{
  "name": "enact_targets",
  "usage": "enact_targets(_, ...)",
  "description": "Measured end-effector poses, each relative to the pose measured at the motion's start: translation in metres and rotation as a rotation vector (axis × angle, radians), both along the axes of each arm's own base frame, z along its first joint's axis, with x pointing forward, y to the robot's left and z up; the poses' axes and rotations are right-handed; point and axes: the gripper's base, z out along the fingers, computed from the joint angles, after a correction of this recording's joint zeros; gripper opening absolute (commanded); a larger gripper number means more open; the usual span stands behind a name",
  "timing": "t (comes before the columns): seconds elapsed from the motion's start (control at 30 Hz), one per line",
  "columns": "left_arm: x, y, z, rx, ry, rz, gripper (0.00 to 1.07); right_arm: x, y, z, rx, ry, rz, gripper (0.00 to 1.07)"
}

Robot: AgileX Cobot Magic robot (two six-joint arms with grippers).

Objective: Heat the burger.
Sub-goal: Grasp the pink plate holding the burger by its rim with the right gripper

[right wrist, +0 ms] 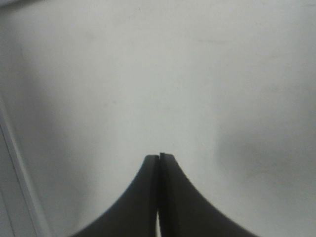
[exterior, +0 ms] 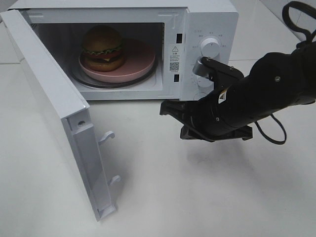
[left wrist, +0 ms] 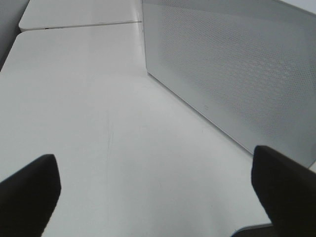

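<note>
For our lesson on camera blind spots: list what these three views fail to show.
- Exterior high: lower knob partly hidden by the right arm.
- Exterior high: warning label print too small to read.
- Exterior high: left tool outside the frame.
- Left wrist: perforated white panel cut off by the edges.

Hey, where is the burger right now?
In the high view the burger sits on the left part of the pink plate inside the open microwave, upper left of the picture.
</note>
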Motion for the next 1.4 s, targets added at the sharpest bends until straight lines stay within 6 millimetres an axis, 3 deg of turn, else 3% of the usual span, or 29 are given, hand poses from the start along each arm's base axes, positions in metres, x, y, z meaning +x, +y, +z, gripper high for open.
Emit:
enact_targets(0.3,0.0,0.0,0.0,0.0,0.0,0.0,0.98,-0.017,-0.008,0.003,-0.194,0.045,0.317,0.0)
enact_targets(0.47,0.0,0.0,0.0,0.0,0.0,0.0,0.98,-0.029,-0.013,0.008,-0.34,0.025,0.688,0.01)
enact_targets(0.5,0.0,0.0,0.0,0.0,0.0,0.0,0.98,-0.029,-0.013,0.008,-0.34,0.025,0.688,0.01)
enact_targets(0.57,0.0,0.0,0.0,0.0,0.0,0.0,0.98,-0.035,-0.016,0.01,-0.415,-0.005,0.937,0.02)
enact_targets(0.67,0.0,0.0,0.0,0.0,0.0,0.0,0.98,-0.036,-0.017,0.01,-0.43,-0.012,0.997,0.03)
enact_targets(0.83,0.0,0.0,0.0,0.0,0.0,0.0,0.98,-0.039,-0.02,0.014,-0.526,-0.052,1.368,0.05)
enact_targets(1.03,0.0,0.0,0.0,0.0,0.0,0.0,0.98,-0.034,-0.02,0.022,-0.584,-0.089,1.501,0.09)
enact_targets(1.1,0.0,0.0,0.0,0.0,0.0,0.0,0.98,-0.026,-0.018,0.032,-0.636,-0.126,1.573,0.22)
enact_targets(1.17,0.0,0.0,0.0,0.0,0.0,0.0,0.98,-0.024,-0.017,0.035,-0.648,-0.136,1.591,0.27)
enact_targets(1.2,0.0,0.0,0.0,0.0,0.0,0.0,0.98,-0.02,-0.016,0.042,-0.674,-0.154,1.62,0.38)
enact_targets(1.23,0.0,0.0,0.0,0.0,0.0,0.0,0.98,-0.02,-0.016,0.042,-0.674,-0.154,1.62,0.38)
enact_targets(1.27,0.0,0.0,0.0,0.0,0.0,0.0,0.98,-0.017,-0.015,0.045,-0.688,-0.167,1.627,0.45)
enact_targets(1.3,0.0,0.0,0.0,0.0,0.0,0.0,0.98,-0.012,-0.014,0.052,-0.716,-0.195,1.638,0.6)
enact_targets(1.37,0.0,0.0,0.0,0.0,0.0,0.0,0.98,-0.01,-0.013,0.054,-0.726,-0.204,1.639,0.66)
enact_targets(1.4,0.0,0.0,0.0,0.0,0.0,0.0,0.98,-0.006,-0.012,0.06,-0.747,-0.226,1.639,0.79)
